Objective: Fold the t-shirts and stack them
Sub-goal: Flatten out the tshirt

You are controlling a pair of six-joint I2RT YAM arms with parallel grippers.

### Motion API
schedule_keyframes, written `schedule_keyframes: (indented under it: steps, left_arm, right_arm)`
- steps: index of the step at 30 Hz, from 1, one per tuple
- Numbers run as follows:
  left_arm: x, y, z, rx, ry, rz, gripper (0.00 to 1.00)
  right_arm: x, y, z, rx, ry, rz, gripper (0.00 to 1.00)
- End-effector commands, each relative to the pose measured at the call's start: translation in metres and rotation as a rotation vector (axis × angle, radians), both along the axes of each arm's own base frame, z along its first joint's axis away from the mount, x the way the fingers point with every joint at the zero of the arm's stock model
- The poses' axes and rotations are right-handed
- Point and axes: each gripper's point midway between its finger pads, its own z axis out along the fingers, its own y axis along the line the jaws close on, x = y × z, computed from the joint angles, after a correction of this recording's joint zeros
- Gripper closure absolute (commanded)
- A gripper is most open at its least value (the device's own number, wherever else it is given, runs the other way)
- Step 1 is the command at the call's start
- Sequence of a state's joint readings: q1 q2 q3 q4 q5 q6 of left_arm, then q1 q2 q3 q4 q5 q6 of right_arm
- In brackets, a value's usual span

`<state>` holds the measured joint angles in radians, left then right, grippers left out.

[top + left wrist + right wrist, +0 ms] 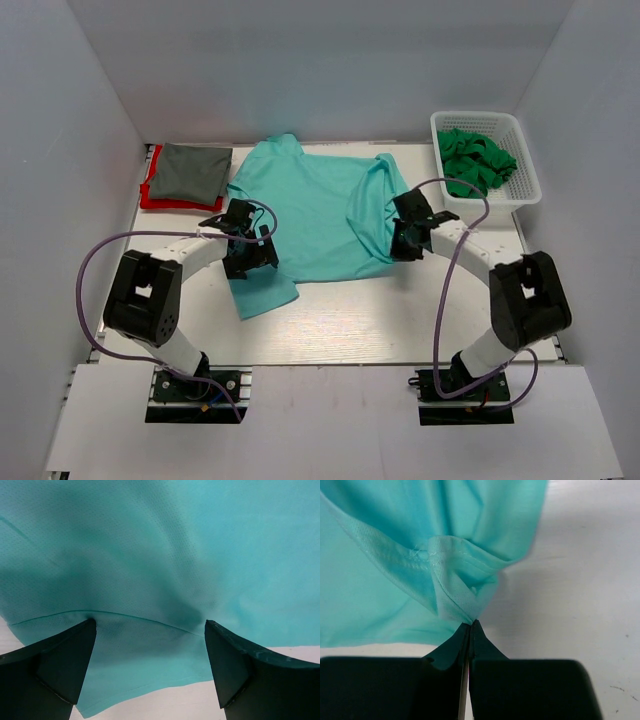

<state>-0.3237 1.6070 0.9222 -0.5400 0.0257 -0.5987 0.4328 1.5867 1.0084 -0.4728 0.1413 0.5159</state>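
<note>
A large light teal t-shirt [320,210] lies spread in the middle of the table, its right side bunched up. My left gripper [252,258] hangs open over the shirt's lower left part; in the left wrist view its jaws [150,622] stand wide apart above the cloth [160,555] near the hem, with nothing between them. My right gripper [403,240] is at the shirt's right edge. In the right wrist view it [471,624] is shut on a pinched fold of the teal cloth [395,580], seam included. A dark grey t-shirt [190,170] lies folded on a red one [160,198] at the back left.
A white lattice basket [530,190] at the back right holds crumpled bright green t-shirts [478,160]. White walls close in the table on three sides. Bare white table [400,320] shows in front of the teal shirt.
</note>
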Motion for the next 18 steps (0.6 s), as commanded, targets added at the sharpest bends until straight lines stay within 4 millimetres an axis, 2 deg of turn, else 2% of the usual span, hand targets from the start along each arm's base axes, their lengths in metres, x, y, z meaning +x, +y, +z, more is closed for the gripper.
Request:
schedule_keyframes:
  steps: [1,5,7,9,10,12,13,15,17,18]
  left_arm:
    - [-0.015,0.014,-0.013,0.064,0.057,0.018,0.0]
    - [-0.022,0.021,-0.023,0.102,0.101,0.036,0.0]
    - [-0.025,0.022,-0.026,0.106,0.122,0.044,0.0]
    - [-0.027,0.024,-0.027,0.118,0.128,0.046,0.0]
    - [-0.029,0.025,-0.027,0.121,0.136,0.046,0.0]
    - [-0.028,0.025,-0.024,0.117,0.127,0.047,0.0]
    - [-0.028,0.025,-0.024,0.117,0.126,0.047,0.0]
    - [-0.026,0.026,-0.022,0.122,0.115,0.05,0.0]
    - [-0.026,0.026,-0.022,0.122,0.115,0.05,0.0]
    - [-0.026,0.026,-0.022,0.122,0.115,0.05,0.0]
  right_arm:
    - [-0.012,-0.03,0.003,-0.045,-0.012,-0.116,0.99]
    - [-0.033,-0.058,-0.012,-0.091,0.038,-0.23,0.98]
    - [-0.046,-0.072,-0.022,-0.107,0.087,-0.313,0.91]
    - [-0.071,-0.083,-0.035,-0.128,0.184,-0.422,0.89]
    - [-0.083,-0.088,-0.043,-0.138,0.224,-0.458,0.83]
    - [-0.095,-0.085,-0.048,-0.094,0.276,-0.497,0.71]
    - [-0.1,-0.085,-0.049,-0.083,0.292,-0.521,0.67]
    - [-0.115,-0.093,-0.052,-0.099,0.323,-0.545,0.66]
    - [-0.115,-0.109,-0.043,-0.159,0.287,-0.586,0.59]
    - [-0.114,-0.113,-0.037,-0.165,0.271,-0.593,0.59]
